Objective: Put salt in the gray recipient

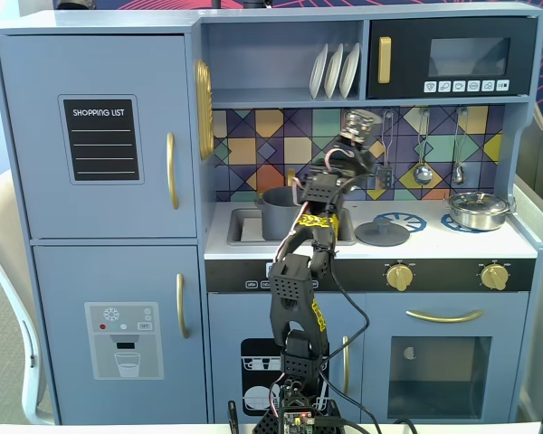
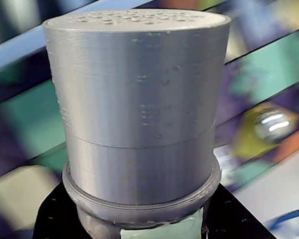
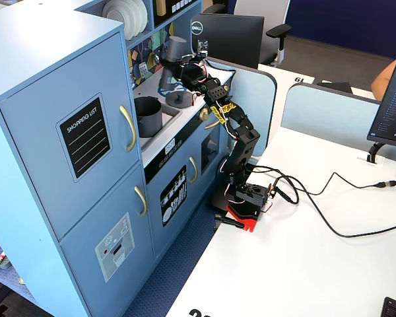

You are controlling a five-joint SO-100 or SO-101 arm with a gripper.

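The salt point(image 2: 139, 99) fills the wrist view: a grey cylinder with a dotted top, a rim lower down, and a strip of pale green label at the bottom edge. My gripper point(image 2: 144, 226) is shut on it, with black jaws showing at both lower corners. In a fixed view the salt point(image 1: 361, 125) is held high in front of the tiled backsplash, above the counter, by the gripper point(image 1: 350, 152). The gray recipient point(image 1: 279, 210) stands in the sink, lower and to the left. Another fixed view shows the salt point(image 3: 175, 49) above and beyond the gray recipient point(image 3: 147, 116).
A flat grey lid with a knob point(image 1: 382, 233) lies on the hob just right of the arm. A shiny steel pot point(image 1: 477, 210) sits at the counter's right end. Ladles point(image 1: 423, 170) hang on the backsplash. A shelf with plates point(image 1: 335, 70) is overhead.
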